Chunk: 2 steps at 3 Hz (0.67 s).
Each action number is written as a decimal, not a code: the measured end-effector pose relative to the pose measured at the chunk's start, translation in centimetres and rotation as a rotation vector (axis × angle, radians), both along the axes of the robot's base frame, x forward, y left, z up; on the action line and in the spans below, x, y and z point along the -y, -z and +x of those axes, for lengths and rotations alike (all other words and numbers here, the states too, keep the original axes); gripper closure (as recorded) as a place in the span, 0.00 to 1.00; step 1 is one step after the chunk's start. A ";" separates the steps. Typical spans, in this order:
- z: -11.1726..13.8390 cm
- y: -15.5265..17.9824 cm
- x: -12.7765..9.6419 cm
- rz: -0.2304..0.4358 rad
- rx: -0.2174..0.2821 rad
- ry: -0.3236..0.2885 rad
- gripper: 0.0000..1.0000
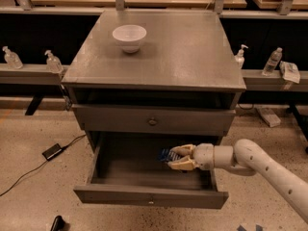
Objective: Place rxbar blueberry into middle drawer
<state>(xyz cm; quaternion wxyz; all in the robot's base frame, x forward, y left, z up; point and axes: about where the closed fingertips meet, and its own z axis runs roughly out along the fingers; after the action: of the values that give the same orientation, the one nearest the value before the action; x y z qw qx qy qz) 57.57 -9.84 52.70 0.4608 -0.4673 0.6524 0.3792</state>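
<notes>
The middle drawer [149, 195] is pulled open below the cabinet, with a tiny pale knob on its front panel. My gripper [174, 158] reaches in from the right over the drawer's right half. It is shut on the rxbar blueberry [166, 154], a dark-blue wrapper that sticks out to the left of the pale fingers [181, 165]. The bar hangs just above the drawer floor.
A white bowl [129, 36] stands on the grey cabinet top [192, 52]. The closed drawer front above has a dark round knob [152, 121]. Bottles stand on side ledges [29, 71]. A cable and black adapter [52, 151] lie on the floor at left.
</notes>
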 end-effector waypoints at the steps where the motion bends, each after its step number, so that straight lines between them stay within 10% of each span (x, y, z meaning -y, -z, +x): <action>1: 1.7 4.3 -0.4 0.030 -0.004 -0.040 0.77; 2: 2.4 5.9 -0.8 0.037 -0.002 -0.050 0.54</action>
<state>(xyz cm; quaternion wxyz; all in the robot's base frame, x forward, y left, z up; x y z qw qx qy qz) 59.92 -9.04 46.75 0.4589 -0.4746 0.6338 0.4030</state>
